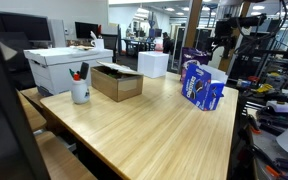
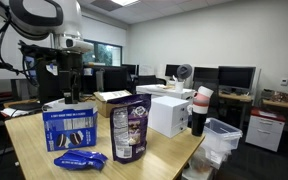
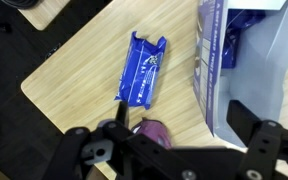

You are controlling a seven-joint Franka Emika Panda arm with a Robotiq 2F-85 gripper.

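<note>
My gripper (image 3: 184, 135) hangs open and empty high above the table's end, seen in both exterior views (image 1: 221, 45) (image 2: 69, 68). Right below it stands an upright blue cookie box (image 3: 229, 60) (image 1: 202, 85) (image 2: 69, 128). A purple snack bag (image 2: 130, 130) stands beside the box; its top shows between my fingers in the wrist view (image 3: 152, 130). A flat blue wrapped packet (image 3: 144, 68) (image 2: 81, 160) lies on the wood near the table's corner. I touch none of them.
On the wooden table (image 1: 154, 120) are an open cardboard box (image 1: 117, 82), a white cup with pens (image 1: 80, 92), a large white box (image 1: 64, 65) and a small white box (image 2: 169, 115). A clear bin (image 2: 222, 135) stands beside the table. Desks and monitors stand behind.
</note>
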